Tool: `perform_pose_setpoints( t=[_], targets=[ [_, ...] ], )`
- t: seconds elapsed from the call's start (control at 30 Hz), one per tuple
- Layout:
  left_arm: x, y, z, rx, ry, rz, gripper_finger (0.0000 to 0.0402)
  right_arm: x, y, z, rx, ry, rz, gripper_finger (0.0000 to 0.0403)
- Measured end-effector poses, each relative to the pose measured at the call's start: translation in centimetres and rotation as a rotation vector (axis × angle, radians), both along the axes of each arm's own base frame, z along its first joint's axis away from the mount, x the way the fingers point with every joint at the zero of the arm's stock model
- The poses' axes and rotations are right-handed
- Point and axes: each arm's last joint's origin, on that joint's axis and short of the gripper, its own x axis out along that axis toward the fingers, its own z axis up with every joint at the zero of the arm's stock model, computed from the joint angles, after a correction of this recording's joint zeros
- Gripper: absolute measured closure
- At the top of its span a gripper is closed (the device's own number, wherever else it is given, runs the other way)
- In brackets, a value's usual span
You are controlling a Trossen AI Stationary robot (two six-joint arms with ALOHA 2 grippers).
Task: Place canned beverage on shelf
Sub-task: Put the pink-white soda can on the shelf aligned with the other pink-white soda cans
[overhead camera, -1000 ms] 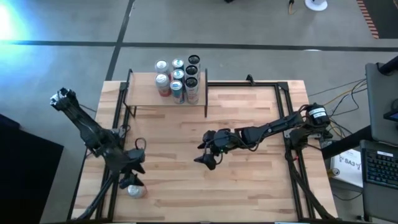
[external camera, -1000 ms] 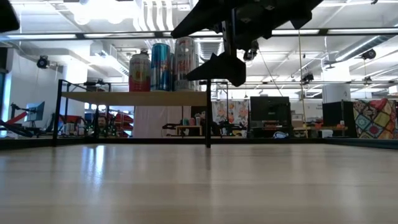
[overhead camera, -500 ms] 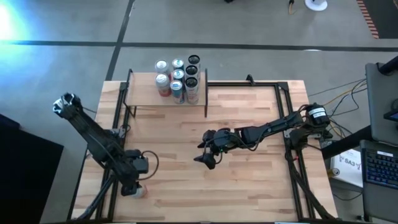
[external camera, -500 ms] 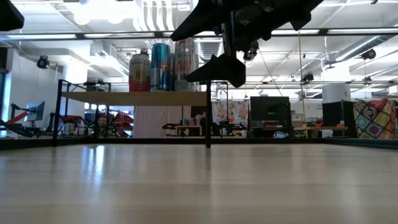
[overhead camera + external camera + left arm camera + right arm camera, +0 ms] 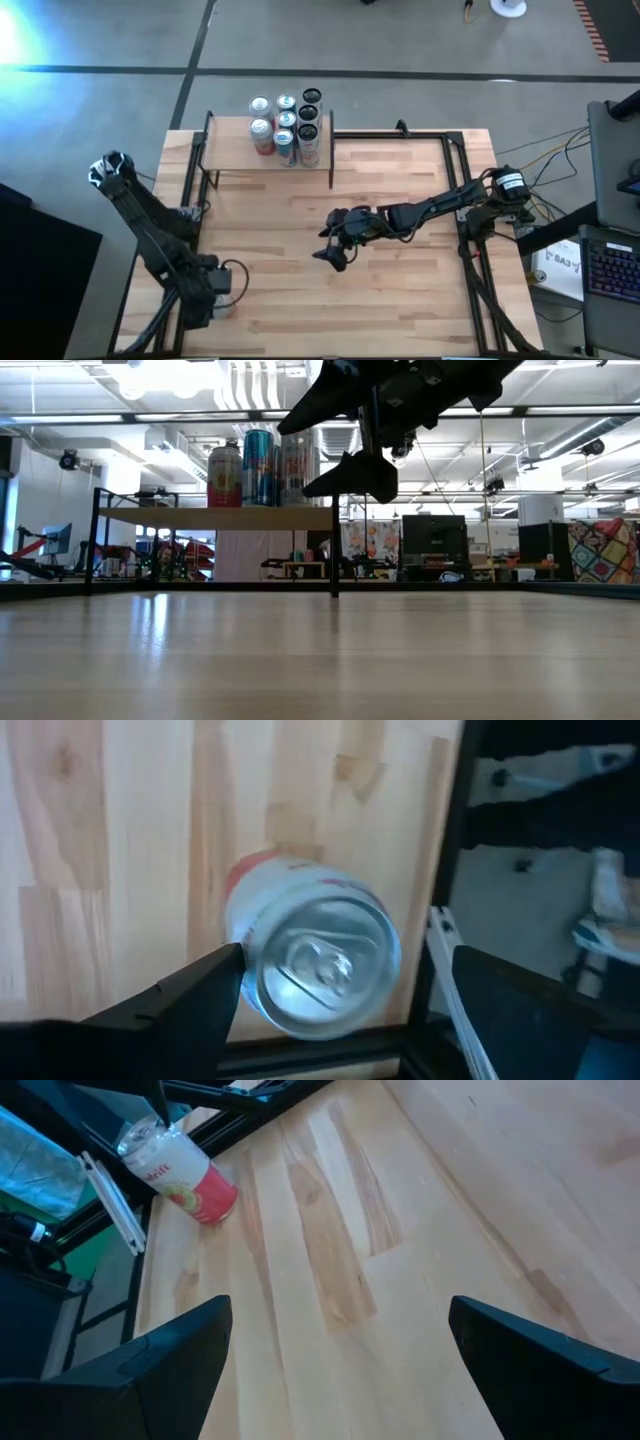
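Lowered since earlier, left gripper [image 5: 330, 1010] straddles, spread, a can [image 5: 312, 956] standing upright near the bench [image 5: 400, 290] edge; right gripper [image 5: 335, 250] spread mid-bench.

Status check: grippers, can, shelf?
Left gripper open, straddling the can near the table's front-left corner. Right gripper open, mid-table, empty. Shelf holds eight cans; left half free.

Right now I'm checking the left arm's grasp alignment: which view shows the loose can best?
The left wrist view: the can fills it between open fingers. The right wrist view shows it small; in the high view the left gripper hides it; the low view misses it.
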Motion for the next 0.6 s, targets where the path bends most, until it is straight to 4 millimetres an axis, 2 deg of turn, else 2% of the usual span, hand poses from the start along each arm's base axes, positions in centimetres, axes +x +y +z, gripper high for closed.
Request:
perform_pose_setpoints(
  t=[0.47,0.6],
  targets=[
    [1.0,-1.8,-3.1,0.074,0.189,0.186,0.0062,-0.3,-0.1,-0.6,-0.007,0.02,-0.006,0.0039],
    [1.1,-2.0,-3.5,0.089,0.198,0.201,0.0089,-0.3,-0.1,-0.6,-0.014,0.019,-0.018,0.0039]
  ],
)
